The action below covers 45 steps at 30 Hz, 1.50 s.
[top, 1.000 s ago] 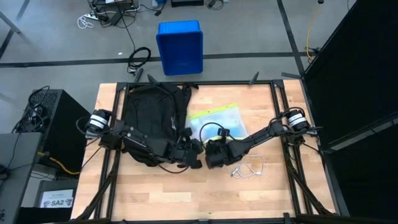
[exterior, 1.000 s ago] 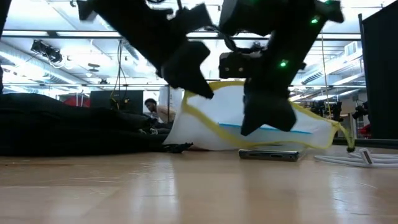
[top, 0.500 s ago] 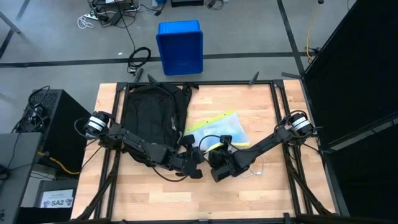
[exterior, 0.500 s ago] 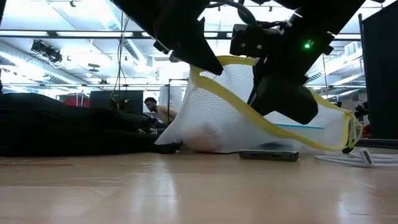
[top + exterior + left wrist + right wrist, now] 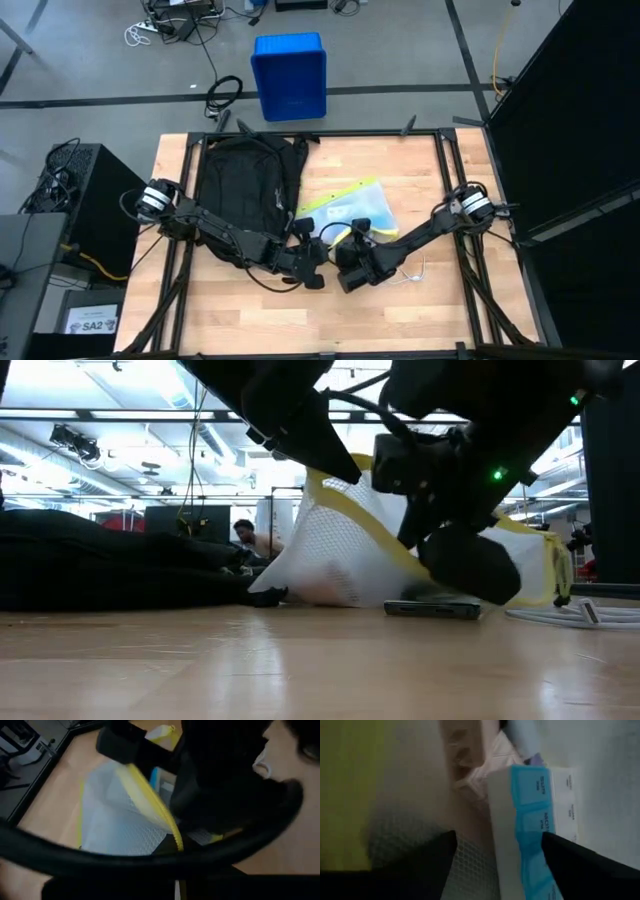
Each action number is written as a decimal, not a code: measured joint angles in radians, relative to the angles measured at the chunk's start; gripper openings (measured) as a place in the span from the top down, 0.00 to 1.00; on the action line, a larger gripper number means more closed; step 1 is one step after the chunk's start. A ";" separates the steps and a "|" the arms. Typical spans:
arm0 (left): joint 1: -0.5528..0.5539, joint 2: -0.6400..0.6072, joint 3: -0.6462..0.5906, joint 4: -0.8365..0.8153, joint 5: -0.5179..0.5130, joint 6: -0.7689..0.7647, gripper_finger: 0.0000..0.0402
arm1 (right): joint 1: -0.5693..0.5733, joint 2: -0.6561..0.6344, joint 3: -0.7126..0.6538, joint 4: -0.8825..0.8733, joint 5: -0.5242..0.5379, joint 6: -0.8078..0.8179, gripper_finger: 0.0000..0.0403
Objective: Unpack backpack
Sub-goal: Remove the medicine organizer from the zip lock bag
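The black backpack lies flat at the table's far left. Beside it is a white mesh pouch with a yellow zipper edge; one side of its mouth is raised and its body rests on the table. My left gripper is shut on that raised edge. My right gripper sits low at the pouch mouth, open. In the right wrist view a blue-and-white pill box lies inside the mesh ahead of the spread fingers. My left gripper holds the pouch's yellow zipper edge from the table's left, slanting down. That edge is lifted above the table while the pouch's lower part stays on the wood. A dark cable and the gripper body hide the fingertips. My right gripper: I cannot tell whether its fingers touch the mesh.
A flat dark device lies on the table under the pouch's near side. A white cable lies to the right of my right gripper. A blue bin stands on the floor beyond the far edge. Bare wood runs along the near edge.
My left gripper has risen a little toward the near edge and pulled the pouch's yellow edge up, so the mouth stands taller. My right gripper has moved toward the near edge and down, rolling as it went, and now sits lower at the pouch mouth.
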 joint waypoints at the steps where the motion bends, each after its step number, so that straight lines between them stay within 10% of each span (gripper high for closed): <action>1: 0.000 0.000 0.000 0.000 0.005 0.000 1.00 | -0.004 0.010 0.002 0.003 0.024 0.001 0.23; 14: 0.000 0.000 -0.001 -0.009 0.077 0.007 1.00 | -0.092 0.039 -0.004 0.059 0.134 -0.060 0.24; 30: -0.002 -0.004 -0.002 -0.017 0.110 0.029 1.00 | -0.137 0.042 -0.005 0.210 0.163 -0.264 0.75; 41: -0.005 -0.004 0.002 -0.044 0.098 0.026 1.00 | -0.079 0.018 -0.005 0.167 0.177 -0.216 0.78; 45: -0.006 -0.004 0.004 -0.053 0.095 0.025 1.00 | -0.048 -0.007 -0.004 0.128 0.176 -0.151 0.99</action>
